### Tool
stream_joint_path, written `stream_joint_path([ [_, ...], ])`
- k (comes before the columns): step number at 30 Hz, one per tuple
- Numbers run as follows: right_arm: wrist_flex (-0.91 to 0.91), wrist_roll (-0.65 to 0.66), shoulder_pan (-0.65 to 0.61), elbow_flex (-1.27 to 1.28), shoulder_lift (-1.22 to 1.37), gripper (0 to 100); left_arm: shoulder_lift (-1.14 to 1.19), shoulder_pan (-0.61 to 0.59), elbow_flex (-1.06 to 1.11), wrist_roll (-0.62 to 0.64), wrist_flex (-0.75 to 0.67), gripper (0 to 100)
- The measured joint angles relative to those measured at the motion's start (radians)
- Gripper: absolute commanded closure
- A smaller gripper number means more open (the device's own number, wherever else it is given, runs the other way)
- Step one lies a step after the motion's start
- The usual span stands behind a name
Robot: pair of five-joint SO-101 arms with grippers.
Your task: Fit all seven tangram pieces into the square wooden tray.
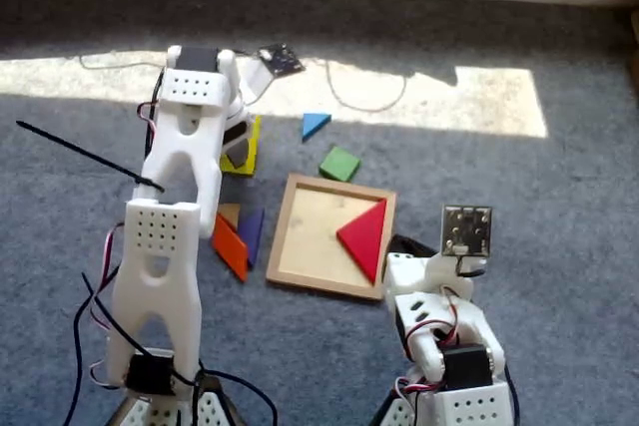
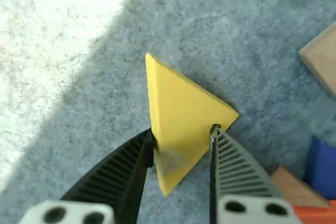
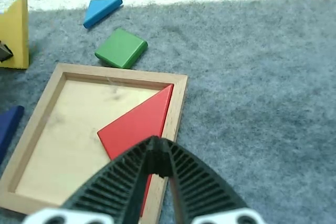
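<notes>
the left gripper (image 2: 182, 134) pinches the yellow triangle (image 2: 178, 103) between both fingers, the piece lying flat at about ten o'clock from the wooden tray (image 1: 280, 228). the right gripper (image 3: 157, 148) has its fingers pressed together, holding nothing, over the red triangle (image 1: 365, 234), which lies flat in the tray's three o'clock half. the green square (image 1: 339, 163) and blue triangle (image 1: 316, 125) sit toward twelve o'clock of the tray, the orange piece (image 1: 230, 246) and dark blue piece (image 1: 252, 234) near its nine o'clock side.
</notes>
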Motion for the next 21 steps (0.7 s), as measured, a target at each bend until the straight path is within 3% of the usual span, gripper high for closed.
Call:
stream_joint_path([
  [12, 0.000, 0.000, 0.000, 0.000, 0.000, 97.8, 0.008, 0.000, -0.017, 0.057, 0.031, 85],
  [16, 0.000, 0.000, 0.000, 0.000, 0.000, 97.8, 0.008, 0.012, -0.034, 0.081, 0.031, 77],
  [21, 0.000, 0.000, 0.000, 0.000, 0.000, 97.8, 0.014, 0.006, -0.140, 0.212, 0.031, 67],
])
